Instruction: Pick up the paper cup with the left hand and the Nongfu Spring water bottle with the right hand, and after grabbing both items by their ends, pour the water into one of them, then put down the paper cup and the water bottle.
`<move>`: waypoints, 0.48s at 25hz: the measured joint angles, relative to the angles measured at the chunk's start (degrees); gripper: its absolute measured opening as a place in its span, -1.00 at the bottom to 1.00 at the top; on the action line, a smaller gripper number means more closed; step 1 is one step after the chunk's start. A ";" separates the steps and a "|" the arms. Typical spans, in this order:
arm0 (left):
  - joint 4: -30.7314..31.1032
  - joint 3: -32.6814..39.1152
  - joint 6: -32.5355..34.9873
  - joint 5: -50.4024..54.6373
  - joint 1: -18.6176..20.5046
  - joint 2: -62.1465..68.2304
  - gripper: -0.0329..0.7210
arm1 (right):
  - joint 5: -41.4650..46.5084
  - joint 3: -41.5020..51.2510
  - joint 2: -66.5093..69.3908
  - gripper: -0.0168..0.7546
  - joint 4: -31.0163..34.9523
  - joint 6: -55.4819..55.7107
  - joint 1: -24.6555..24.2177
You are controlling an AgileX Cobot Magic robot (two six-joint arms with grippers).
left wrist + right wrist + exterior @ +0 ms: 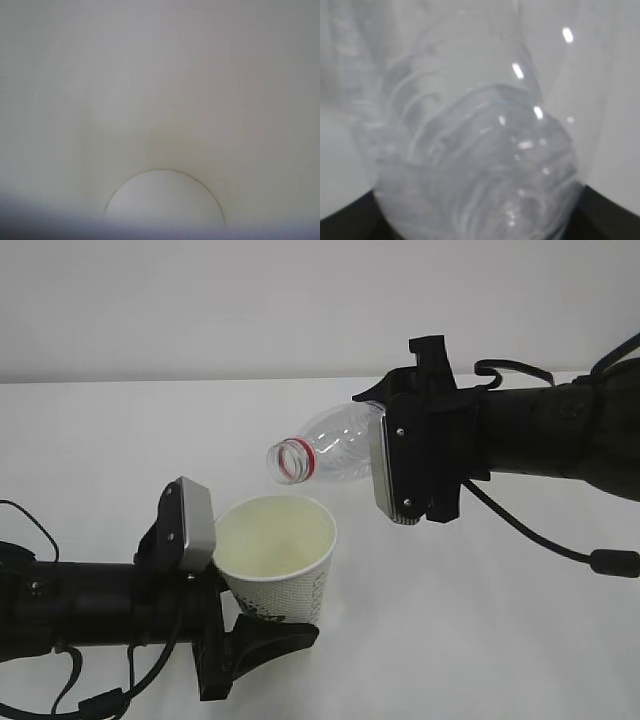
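The paper cup point(285, 560) is held a little tilted at the lower left, with my left gripper point(250, 628) shut on its lower end. Its cream inside point(160, 100) fills the left wrist view, where the gripper itself is hidden. The clear Nongfu Spring water bottle point(335, 445) lies nearly level in the air. Its open, red-ringed mouth point(292, 460) points left, just above the cup's rim. My right gripper point(388, 452) is shut on the bottle's bottom end. The ribbed bottle point(480, 150) fills the right wrist view. No water shows in any view.
A white table point(480, 640) spreads below both arms, with a pale wall point(200, 300) behind it. A black cable point(540, 540) loops under the right arm. Both arms hover above the tabletop.
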 joint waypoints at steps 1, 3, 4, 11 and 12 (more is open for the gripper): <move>0.08 0.00 0.00 -0.44 0.00 0.00 0.49 | 0.00 0.00 0.00 0.36 0.00 -0.26 0.00; 0.13 0.00 0.00 -1.45 0.00 0.00 0.49 | 0.00 0.00 0.00 0.36 0.00 -0.64 0.00; 0.13 0.00 0.00 -1.71 0.00 0.00 0.49 | 0.00 0.00 0.00 0.36 0.00 -0.73 0.00; 0.22 0.00 0.00 -1.82 0.00 0.00 0.49 | -1.43 0.00 0.00 0.36 0.00 -2.86 0.00; 0.22 0.00 0.00 -1.82 0.00 0.00 0.49 | -1.67 0.00 0.00 0.36 0.00 -3.23 0.00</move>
